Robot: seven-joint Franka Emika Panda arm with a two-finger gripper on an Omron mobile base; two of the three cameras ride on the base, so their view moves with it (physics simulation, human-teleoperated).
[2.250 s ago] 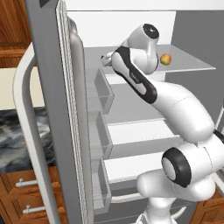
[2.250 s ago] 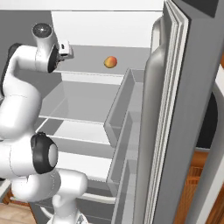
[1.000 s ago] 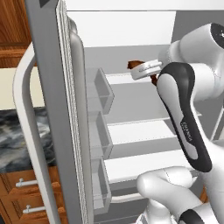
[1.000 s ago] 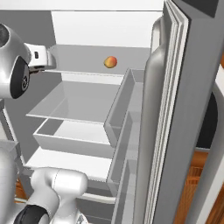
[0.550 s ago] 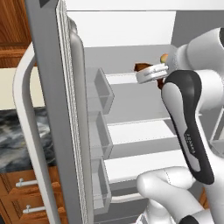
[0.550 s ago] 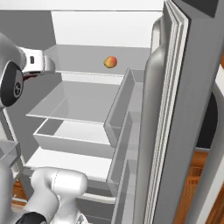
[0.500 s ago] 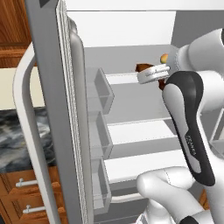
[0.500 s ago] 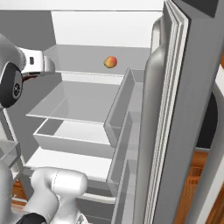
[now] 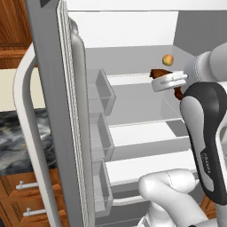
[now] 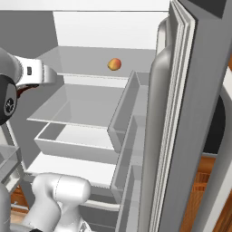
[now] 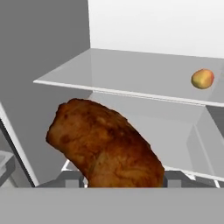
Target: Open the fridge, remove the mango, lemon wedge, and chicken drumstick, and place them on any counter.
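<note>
Inside, seen from the left base view, the tall grey French-door fridge (image 9: 53,111) stands open, its door filling the left of the frame over the black marbled stone counter (image 9: 20,142) at lower left. At centre right the white two-finger gripper (image 9: 166,84) sits by a glass shelf, the dark reddish-brown chicken drumstick (image 9: 157,73) jutting from it; the small orange-yellow mango (image 9: 167,59) rests just above, on the upper shelf.

From the right base view, the mango (image 10: 114,64) lies at upper centre on the top shelf, well apart from the arm at the left edge, where a dark sliver of drumstick (image 10: 22,89) shows under the wrist.

Through the hand view, the drumstick (image 11: 105,144) fills the lower centre, rising from between the fingers, which stand partly apart and clamp the meat. The mango (image 11: 202,78) sits at upper right.
</note>
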